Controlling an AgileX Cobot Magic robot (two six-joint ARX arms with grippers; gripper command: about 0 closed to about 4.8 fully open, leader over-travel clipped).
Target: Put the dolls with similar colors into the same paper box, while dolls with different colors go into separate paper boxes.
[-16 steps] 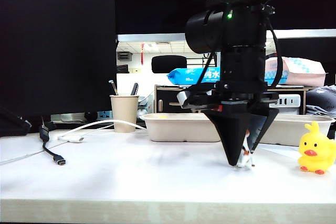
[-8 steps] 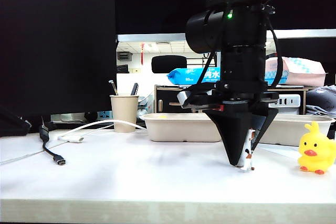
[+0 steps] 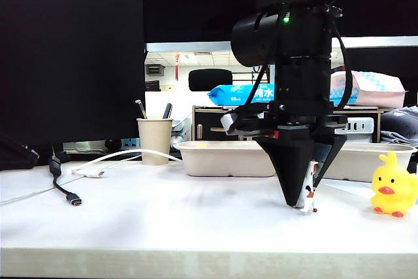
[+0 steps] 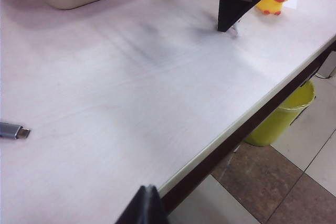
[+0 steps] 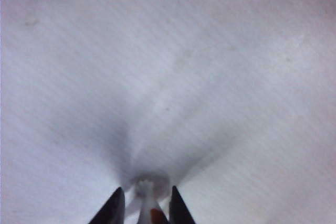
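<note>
The tiny white animal (image 3: 308, 195) stands on the table (image 3: 163, 220), squeezed between the right gripper (image 3: 305, 202) fingers. A yellow duck (image 3: 392, 185) sits nearby. Two paper boxes (image 3: 225, 158) are behind. The left gripper (image 4: 143, 208) barely shows; it is shut and empty.

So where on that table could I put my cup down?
Bare tabletop runs between the cables and the right gripper, in front of the trays. It is crowded on the right: that gripper pinches a tiny doll, with a duck beside it. The left gripper hangs over the table at the far left.
</note>
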